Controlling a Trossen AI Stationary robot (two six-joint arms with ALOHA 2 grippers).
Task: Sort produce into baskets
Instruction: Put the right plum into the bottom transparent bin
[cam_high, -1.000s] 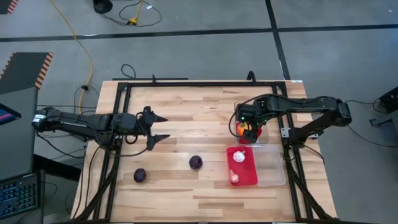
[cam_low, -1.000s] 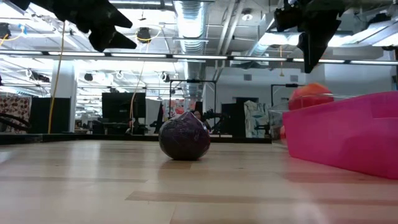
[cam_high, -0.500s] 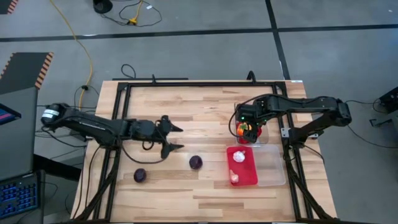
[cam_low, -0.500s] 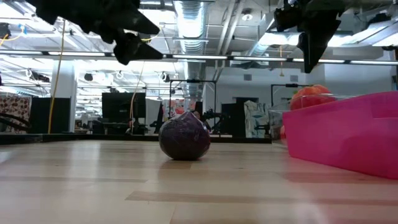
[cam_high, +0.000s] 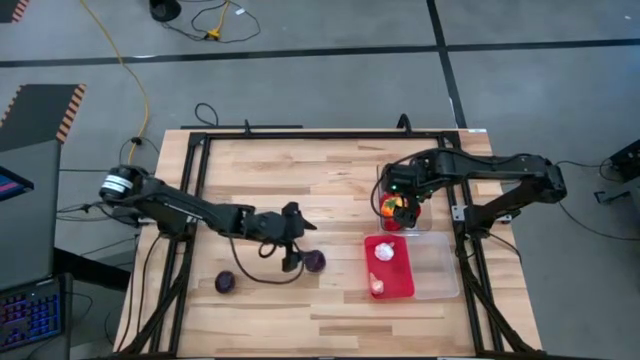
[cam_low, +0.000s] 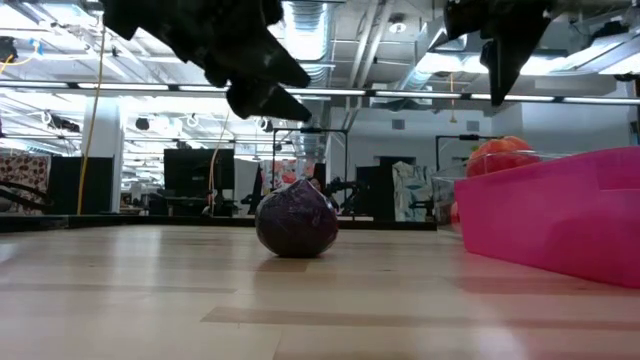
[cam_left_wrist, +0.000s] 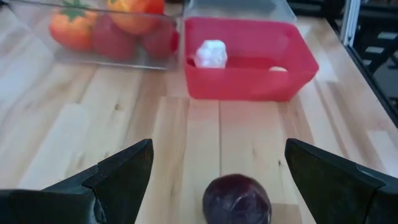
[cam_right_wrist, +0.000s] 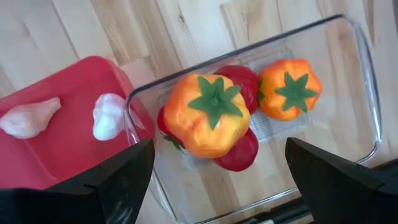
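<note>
A dark purple ball (cam_high: 314, 260) rests on the wooden table; it also shows in the low view (cam_low: 296, 218) and the left wrist view (cam_left_wrist: 237, 199). My left gripper (cam_high: 300, 245) is open and empty, just left of and above this ball (cam_low: 265, 85). A second purple ball (cam_high: 226, 282) lies nearer the left. The red basket (cam_high: 395, 285) holds two white garlic bulbs (cam_left_wrist: 210, 53). A clear basket (cam_right_wrist: 348, 93) holds orange pieces with green tops (cam_right_wrist: 213, 115) and red round ones (cam_right_wrist: 239, 152). My right gripper (cam_high: 398, 200) hovers open above it.
A second clear basket (cam_high: 437, 265) lies against the red basket's right side. Black frame rails (cam_high: 190, 200) run along the table's left, far and right edges. Bare wood lies between the purple balls and the near edge.
My left gripper has travelled toward the table's right and near edges, from the left side to just beside the purple ball in the middle, still open. The balls and baskets have stayed in place.
</note>
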